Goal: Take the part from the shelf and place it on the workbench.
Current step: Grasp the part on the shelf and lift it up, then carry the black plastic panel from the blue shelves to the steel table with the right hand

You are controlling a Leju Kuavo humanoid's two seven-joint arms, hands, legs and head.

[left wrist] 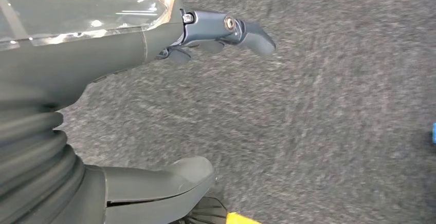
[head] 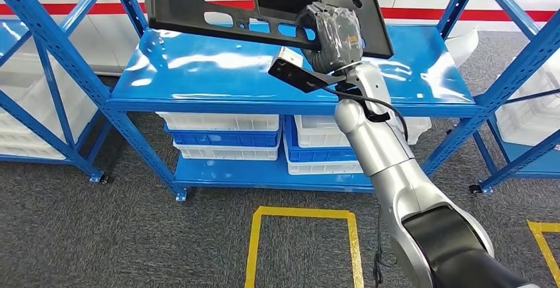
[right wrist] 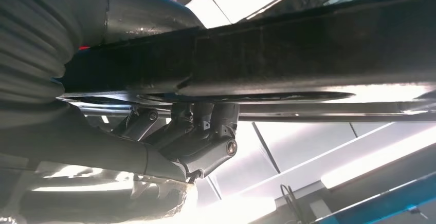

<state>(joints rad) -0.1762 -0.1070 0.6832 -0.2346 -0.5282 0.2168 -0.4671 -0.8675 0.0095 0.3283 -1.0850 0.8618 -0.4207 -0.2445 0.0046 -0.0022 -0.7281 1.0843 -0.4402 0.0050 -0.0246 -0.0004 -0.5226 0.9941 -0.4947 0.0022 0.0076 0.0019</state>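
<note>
The right robot hand (head: 333, 34) is up at the blue shelf (head: 218, 80), upper centre of the head view, and it has the black part (head: 218, 0) by its lower edge. This long flat panel with its cut-out windows sits tilted across the top of the frame, and its left end looks clear of the shelf deck. From the right wrist view you can see the fingers (right wrist: 205, 142) curled under the panel's edge (right wrist: 308, 64) with the thumb on the other side, so that hand is clamped on the part. The grip sits well toward the panel's right end, so I'd reckon the long left side wants to droop and twist.

The left robot hand (left wrist: 169, 44) hangs over the grey carpet, fingers apart, holding nothing.

The step here, as I read it, is lifting the part free of the shelf. To do it cleanly, keep the wrist firm and the panel level, draw it straight back toward the body, and watch the blue uprights (head: 86, 83) on either side, because a wide piece like this could clip one on a turn. White and blue bins (head: 221, 136) sit on the lower tier, well below the action. The worktop isn't in sight, so a turn or walk lies ahead.
</note>
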